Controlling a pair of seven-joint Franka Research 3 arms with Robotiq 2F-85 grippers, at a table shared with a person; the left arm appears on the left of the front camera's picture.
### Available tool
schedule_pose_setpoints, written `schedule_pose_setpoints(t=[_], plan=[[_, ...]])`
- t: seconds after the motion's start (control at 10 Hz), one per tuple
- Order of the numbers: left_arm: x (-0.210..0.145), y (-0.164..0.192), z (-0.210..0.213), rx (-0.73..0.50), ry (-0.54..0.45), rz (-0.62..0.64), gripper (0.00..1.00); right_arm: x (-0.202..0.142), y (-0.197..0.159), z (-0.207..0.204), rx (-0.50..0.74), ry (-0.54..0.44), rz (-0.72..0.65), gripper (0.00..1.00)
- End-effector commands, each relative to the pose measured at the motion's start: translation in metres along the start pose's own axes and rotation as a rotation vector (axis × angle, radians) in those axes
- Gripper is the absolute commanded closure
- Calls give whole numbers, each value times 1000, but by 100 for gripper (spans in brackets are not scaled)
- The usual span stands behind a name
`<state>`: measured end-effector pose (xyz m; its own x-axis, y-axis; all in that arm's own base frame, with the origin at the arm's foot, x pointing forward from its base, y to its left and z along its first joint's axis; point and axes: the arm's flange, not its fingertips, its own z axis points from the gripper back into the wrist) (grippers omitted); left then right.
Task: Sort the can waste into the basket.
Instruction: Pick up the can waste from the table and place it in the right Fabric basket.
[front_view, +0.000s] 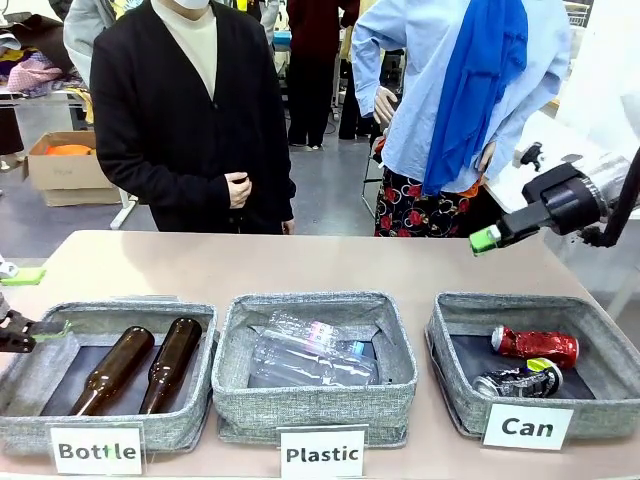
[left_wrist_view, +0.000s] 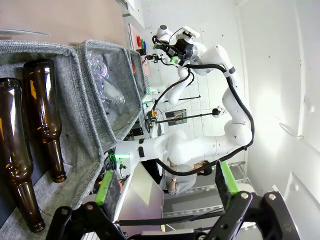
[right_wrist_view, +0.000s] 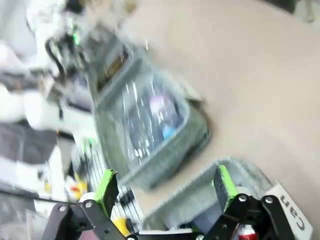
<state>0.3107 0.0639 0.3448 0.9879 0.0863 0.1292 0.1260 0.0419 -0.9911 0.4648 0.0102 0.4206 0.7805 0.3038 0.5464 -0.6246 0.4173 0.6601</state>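
Two cans already lie inside the basket (front_view: 455, 325) whose white card (front_view: 527, 427) reads "Can", at about four o'clock on the worktop (front_view: 300, 265) in the front view: the red can (front_view: 536, 346) rests across the dark lining toward the far wall, and the black-and-white can (front_view: 518, 380) lies just beside it on the near side, the two close or touching. Judged from that, the sorting looks done, which would explain why both arms stand clear of the baskets with nothing held. The right gripper (front_view: 487, 239) hangs in the air at about two o'clock, above and beyond the Can basket, its fingers spread apart and empty; its own wrist view is blurred, though green pads (right_wrist_view: 107, 184) show well apart there with a corner of the Can card below them. The left gripper (front_view: 25, 300) sits at nine o'clock by the outer wall of the Bottle basket (front_view: 25, 425), fingers likewise wide and empty, seen clearly in the left wrist view. Each basket keeps its own kind: two brown bottles (front_view: 140, 368) lie side by side at seven o'clock, clear plastic bottles (front_view: 305, 355) fill the middle basket (front_view: 315, 405) at six o'clock. A person (front_view: 190, 110) stands at twelve o'clock beyond the worktop, hand (front_view: 238, 189) held at the waist, touching nothing.
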Motion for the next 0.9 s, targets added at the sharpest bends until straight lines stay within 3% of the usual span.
schedule_pose_setpoints(t=[0.0, 0.5, 0.8], plan=[[-1, -2, -1, 2, -9, 9, 0, 0, -6, 2, 35, -145, -74, 0], [-1, -2, -1, 2, -9, 9, 0, 5, -30, -9, 74, -66, -115, 0], [-1, -2, -1, 2, -9, 9, 0, -6, -21, -7, 44, -107, -99, 0]])
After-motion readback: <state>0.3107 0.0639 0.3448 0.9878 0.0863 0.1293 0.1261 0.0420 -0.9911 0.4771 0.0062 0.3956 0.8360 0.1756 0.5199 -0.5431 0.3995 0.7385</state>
